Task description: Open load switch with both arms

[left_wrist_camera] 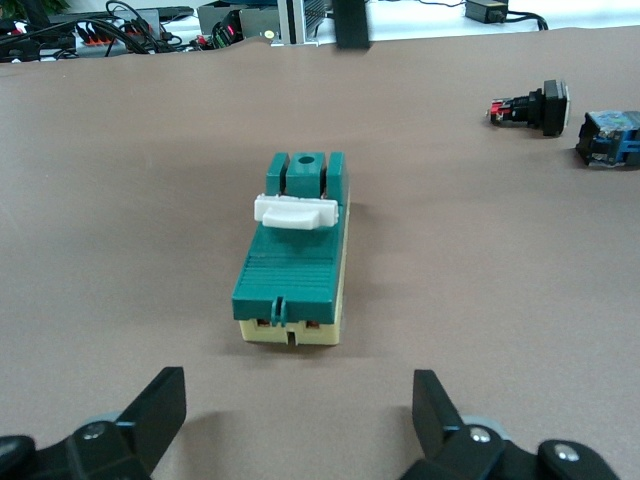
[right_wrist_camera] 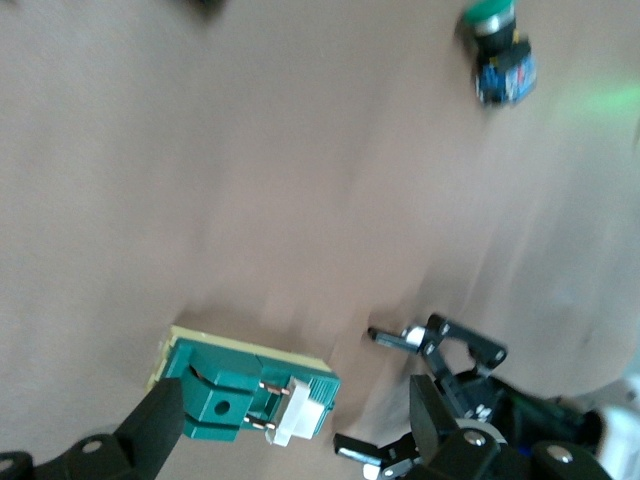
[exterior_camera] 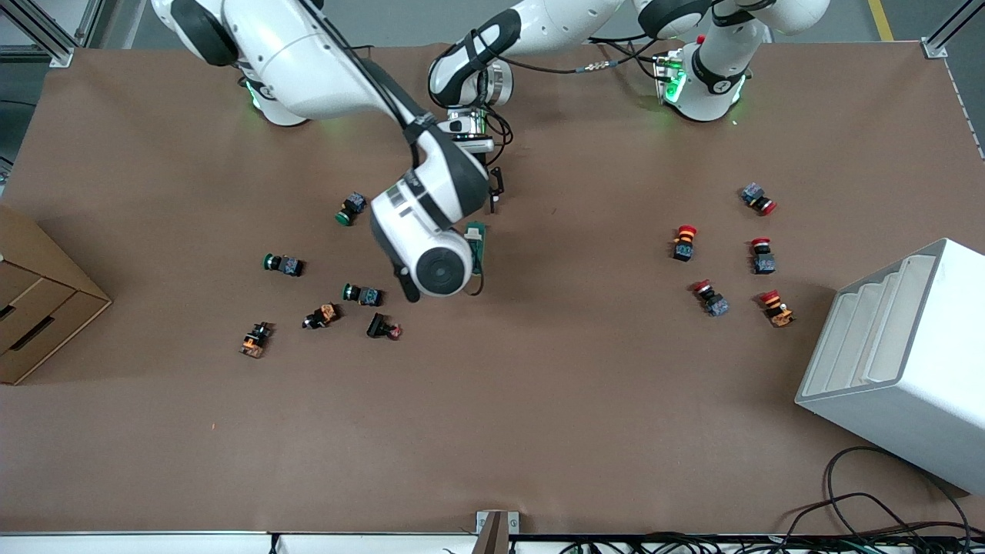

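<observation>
Holding the load switch [exterior_camera: 477, 245] steady is the step in hand, judged from how both arms converge on it near mid-counter, toward the robots' bases. It lies flat on the brown counter [exterior_camera: 539, 400], green cover up, white lever [left_wrist_camera: 292, 212] across its top, cream base beneath.

Cardboard box [exterior_camera: 31, 300] at the right arm's end: its contents cannot be seen.

Right tool [right_wrist_camera: 290, 420] hangs directly over the switch, fingers spread, one finger [right_wrist_camera: 155, 425] close beside the green body; nothing pinched. Green push buttons [exterior_camera: 283, 265] lie well apart, toward the right arm's end.

Left tool [left_wrist_camera: 300, 415] sits low just beside the switch's end, fingers spread wide, the block lined up between them, not touching.

Doing it well: one tool should clamp the body by its long sides, square and low on the cream base, so it cannot skid; the other takes only the lever and lifts along its hinge arc.

Red push buttons [exterior_camera: 762, 256] lie toward the left arm's end; white slotted bin [exterior_camera: 893, 362] there shows bare compartments.
</observation>
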Robot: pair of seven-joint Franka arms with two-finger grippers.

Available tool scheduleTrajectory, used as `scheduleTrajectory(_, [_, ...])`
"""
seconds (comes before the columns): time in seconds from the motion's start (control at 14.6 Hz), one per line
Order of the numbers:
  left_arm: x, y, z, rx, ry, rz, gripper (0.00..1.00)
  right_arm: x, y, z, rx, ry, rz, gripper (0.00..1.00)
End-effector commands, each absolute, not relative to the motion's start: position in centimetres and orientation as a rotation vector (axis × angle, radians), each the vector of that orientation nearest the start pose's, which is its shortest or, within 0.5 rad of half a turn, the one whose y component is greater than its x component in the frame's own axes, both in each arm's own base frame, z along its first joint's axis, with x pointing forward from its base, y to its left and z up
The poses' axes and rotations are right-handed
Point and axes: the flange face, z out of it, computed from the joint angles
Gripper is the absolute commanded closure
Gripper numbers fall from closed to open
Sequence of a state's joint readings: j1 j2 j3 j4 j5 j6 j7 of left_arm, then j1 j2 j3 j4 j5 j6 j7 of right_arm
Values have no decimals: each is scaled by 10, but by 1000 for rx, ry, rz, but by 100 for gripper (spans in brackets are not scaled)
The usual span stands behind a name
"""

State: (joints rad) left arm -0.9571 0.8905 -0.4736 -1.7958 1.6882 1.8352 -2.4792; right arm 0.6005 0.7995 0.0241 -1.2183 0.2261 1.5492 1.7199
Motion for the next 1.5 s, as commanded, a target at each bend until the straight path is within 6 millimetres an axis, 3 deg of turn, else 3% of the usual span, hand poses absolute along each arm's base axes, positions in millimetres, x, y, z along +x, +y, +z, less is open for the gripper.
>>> scheduleTrajectory(0.0, [176, -591, 91, -2666, 32, -1564, 1, 586, 369, 318, -2945, 1582, 702, 0])
scheduleTrajectory(0.14, [177, -592, 95, -2667, 25, -1565, 1, 603, 325, 357, -3018, 1349, 663, 0])
scheduleTrajectory(0.41, [179, -592, 103, -2667, -15, -1533, 1, 634, 226, 406, -3051, 921, 681, 0])
scheduleTrajectory(0.55, [188, -597, 121, -2654, -32, -1490, 1, 642, 179, 428, -3110, 686, 641, 0])
scheduleTrajectory(0.75, [211, -620, 158, -2670, -142, -1393, 1, 648, 116, 454, -3122, 415, 610, 0])
scheduleTrajectory(0.82, [228, -624, 173, -2672, -171, -1359, 1, 651, 91, 460, -3118, 342, 594, 0])
scheduleTrajectory(0.96, [261, -633, 204, -2687, -212, -1279, 1, 650, 65, 476, -3149, 204, 563, 0])
scheduleTrajectory(1.09, [309, -633, 237, -2699, -266, -1187, 0, 646, 43, 493, -3177, 97, 559, 0])
scheduleTrajectory(1.3, [385, -612, 282, -2714, -295, -1093, 0, 643, 3, 506, -3150, 3, 544, 0])
scheduleTrajectory(1.44, [427, -595, 310, -2740, -302, -1039, 0, 641, -11, 515, -3143, 8, 525, 0])
